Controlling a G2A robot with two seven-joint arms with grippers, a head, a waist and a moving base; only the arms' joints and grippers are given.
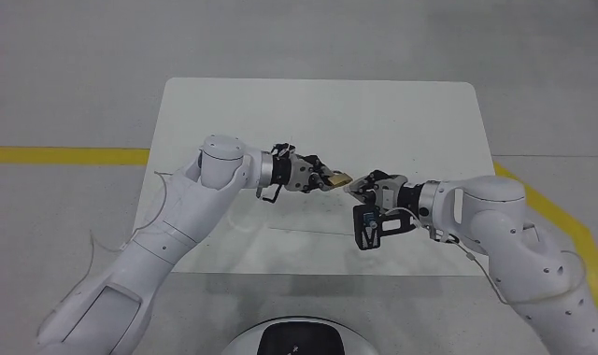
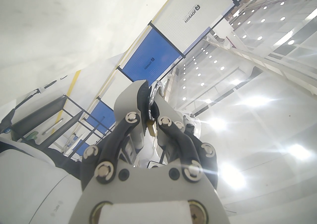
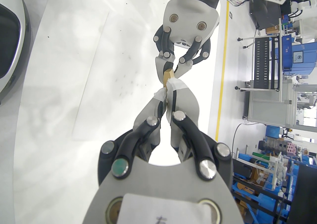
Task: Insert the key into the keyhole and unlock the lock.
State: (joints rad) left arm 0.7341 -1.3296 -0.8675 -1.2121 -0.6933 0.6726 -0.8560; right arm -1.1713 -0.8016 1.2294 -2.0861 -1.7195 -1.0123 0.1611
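Two robot arms meet above the middle of a white, smooth table [image 1: 411,112] with rounded corners. Both are glossy white shells with black joints.

The left gripper [image 3: 172,71] has grey, curved fingers on black linkage bars with round metal pins. It is clamped tight on the lock [image 3: 167,77], a small padlock with a blocky brass body and faceted corners. In the left wrist view, a bright chrome shackle [image 2: 158,88] curves out past the dark rubber finger pads [image 2: 143,92], while the brass body sits deeper between the fingers. The lock is held in the air, clear of the table, with its brass end pointing at the other arm.

The right gripper [image 3: 166,90] faces it head-on. Its fingertips [image 3: 178,84] are wrapped in white tape with a wrinkled surface. They are pinched nearly together on the key [image 3: 168,105], a thin, silvery metal piece seen edge-on in the narrow gap between them. The taped tips touch the brass end of the lock, so key and lock sit in one line between the two grippers. The tape hides the key's blade, so whether it sits inside the keyhole cannot be told.
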